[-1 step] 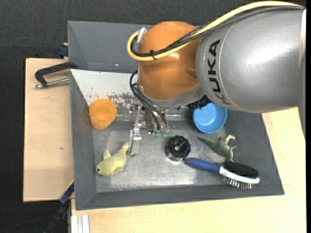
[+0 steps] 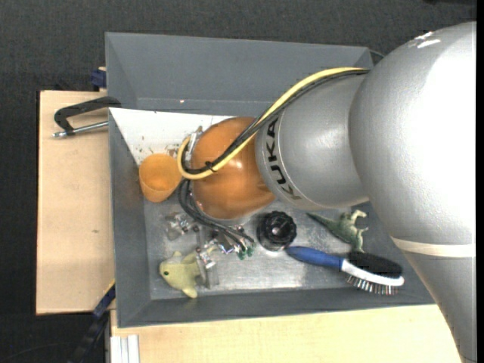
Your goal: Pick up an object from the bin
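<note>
Arm (image 2: pixel 340 142) (grey), pincer (image 2: pixel 206 265) beside yellowish toy (image 2: pixel 178 273)

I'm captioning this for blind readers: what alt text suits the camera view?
A grey robot arm reaches from the right into a grey metal bin, its gripper low beside a pale yellow toy. Around it lie an orange cup, a black knob, a blue-handled brush and a green toy.

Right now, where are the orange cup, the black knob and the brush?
orange cup (image 2: pixel 156 178): camera view, on the middle of its body.
black knob (image 2: pixel 275 229): camera view, on its top.
brush (image 2: pixel 333 261): camera view, on its blue handle, near the head.
</note>
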You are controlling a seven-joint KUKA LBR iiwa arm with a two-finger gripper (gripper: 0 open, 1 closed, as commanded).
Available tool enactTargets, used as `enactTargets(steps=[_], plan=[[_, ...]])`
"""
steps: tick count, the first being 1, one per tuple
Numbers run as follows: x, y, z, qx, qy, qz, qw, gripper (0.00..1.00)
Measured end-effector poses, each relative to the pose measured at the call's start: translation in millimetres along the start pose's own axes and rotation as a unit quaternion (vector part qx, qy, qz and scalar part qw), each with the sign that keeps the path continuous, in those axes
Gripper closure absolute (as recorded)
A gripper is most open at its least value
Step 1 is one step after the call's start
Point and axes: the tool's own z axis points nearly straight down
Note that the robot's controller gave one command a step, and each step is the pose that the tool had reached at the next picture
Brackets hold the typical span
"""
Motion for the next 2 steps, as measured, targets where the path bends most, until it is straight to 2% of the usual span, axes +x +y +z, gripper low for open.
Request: enactTargets(steps=[1,2], plan=[[-2.5,0,-4,0.0,-0.0048,0.001,1.0,1.0],[-11.6,-23,-151,0.003,-0.0103,-0.118,0.993,1.0]])
